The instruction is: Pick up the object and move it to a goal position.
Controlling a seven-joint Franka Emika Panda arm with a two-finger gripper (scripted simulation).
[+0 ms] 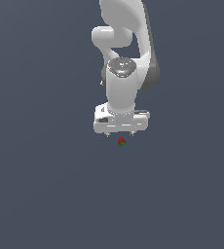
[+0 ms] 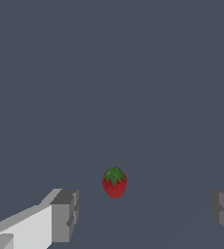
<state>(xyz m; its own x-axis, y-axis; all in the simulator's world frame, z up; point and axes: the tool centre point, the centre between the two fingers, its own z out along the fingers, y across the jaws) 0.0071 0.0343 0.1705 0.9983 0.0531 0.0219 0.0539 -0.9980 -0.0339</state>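
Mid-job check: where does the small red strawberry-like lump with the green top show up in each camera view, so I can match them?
Exterior view: the small red strawberry-like lump with the green top sits near the picture's centre, just below the white tool.
Wrist view: the same lump appears between the two grey fingertips, nearer this one, untouched.
Shared landmark: the open tool, whose fingers flank the lump in both views.

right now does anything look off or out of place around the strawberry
Nothing stands out. The strawberry looks whole, red with its green cap on, alone on the plain grey floor. The gripper is open, with a finger on either side of the berry and not touching it.
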